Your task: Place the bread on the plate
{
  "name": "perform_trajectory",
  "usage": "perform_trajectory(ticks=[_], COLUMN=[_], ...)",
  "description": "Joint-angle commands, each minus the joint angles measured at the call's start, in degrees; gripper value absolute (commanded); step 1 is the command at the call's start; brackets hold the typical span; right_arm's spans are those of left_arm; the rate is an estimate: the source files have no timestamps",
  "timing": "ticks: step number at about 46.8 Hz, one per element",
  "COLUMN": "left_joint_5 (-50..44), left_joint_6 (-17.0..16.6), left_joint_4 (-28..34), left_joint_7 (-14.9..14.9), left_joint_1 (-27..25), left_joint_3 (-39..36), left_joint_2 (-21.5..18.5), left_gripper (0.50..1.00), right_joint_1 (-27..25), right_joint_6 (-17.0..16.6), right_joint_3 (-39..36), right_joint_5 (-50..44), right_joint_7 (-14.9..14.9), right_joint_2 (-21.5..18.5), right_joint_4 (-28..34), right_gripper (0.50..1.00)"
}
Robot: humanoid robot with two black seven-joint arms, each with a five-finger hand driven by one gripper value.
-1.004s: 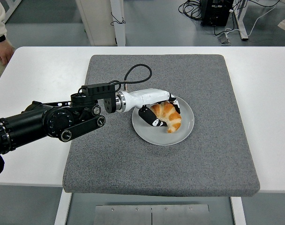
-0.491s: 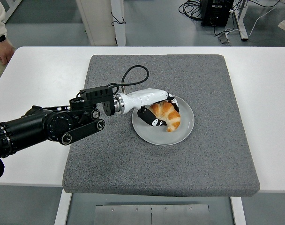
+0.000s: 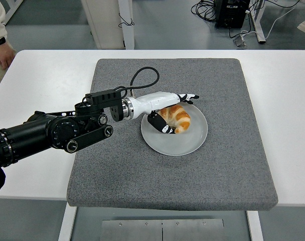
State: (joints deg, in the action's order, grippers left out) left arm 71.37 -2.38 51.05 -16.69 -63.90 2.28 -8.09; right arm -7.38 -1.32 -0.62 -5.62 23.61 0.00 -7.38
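Here the bread point(image 3: 175, 118) — a golden croissant — lay on the grey plate point(image 3: 192, 140), near its middle. The left hand point(image 3: 168, 111) had its fingers point(image 3: 188, 97) extended above the croissant, thumb beside it, gripping nothing. It looked light, soft and flaky, best cradled mid-body. Its curved long axis ran diagonally, upper left to lower right.

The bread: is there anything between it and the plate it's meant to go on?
Nothing visible. The bread already lies on the plate, near its middle. The left hand is right at it, fingers extended above and thumb beside it. Only the grey mat lies around the plate.
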Motion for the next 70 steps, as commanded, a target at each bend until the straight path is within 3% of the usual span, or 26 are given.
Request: perform_trajectory(ticks=[1, 24, 32, 37, 45, 56, 70], left_joint_5=[-0.09, -10.11, -19.42, -26.8, -37.18, -39.38, -52.12], left_joint_6=[0.0, 0.0, 0.0, -0.35, -0.52, -1.23, -0.7], left_joint_4=[0.01, 0.98, 0.89, 0.81, 0.01, -3.94, -6.49], left_joint_7=[-0.19, -0.01, 0.6, 3.06, 7.28, 7.37, 7.2], left_joint_1=[-0.09, -6.76, -8.17, -8.96, -8.26, -5.54, -2.46], left_joint_3=[0.01, 1.41, 3.34, 5.89, 11.6, 16.61, 19.96], left_joint_2=[-0.35, -2.9, -3.43, -4.04, -4.48, -4.57, -4.4], left_gripper=[0.963, 0.971, 0.971, 0.971, 0.971, 0.971, 0.972], right_joint_1=[0.0, 0.0, 0.0, 0.0, 0.0, 0.0, 0.0], right_joint_6=[0.0, 0.0, 0.0, 0.0, 0.0, 0.0, 0.0], right_joint_3=[0.0, 0.0, 0.0, 0.0, 0.0, 0.0, 0.0], right_joint_5=[0.0, 0.0, 0.0, 0.0, 0.0, 0.0, 0.0], right_joint_7=[-0.05, 0.03, -0.05, 0.03, 0.03, -0.05, 0.03], right_joint_2=[0.0, 0.0, 0.0, 0.0, 0.0, 0.0, 0.0], right_joint_4=[0.0, 0.0, 0.0, 0.0, 0.0, 0.0, 0.0], right_gripper=[1.0, 1.0, 1.0, 1.0, 1.0, 1.0, 1.0])
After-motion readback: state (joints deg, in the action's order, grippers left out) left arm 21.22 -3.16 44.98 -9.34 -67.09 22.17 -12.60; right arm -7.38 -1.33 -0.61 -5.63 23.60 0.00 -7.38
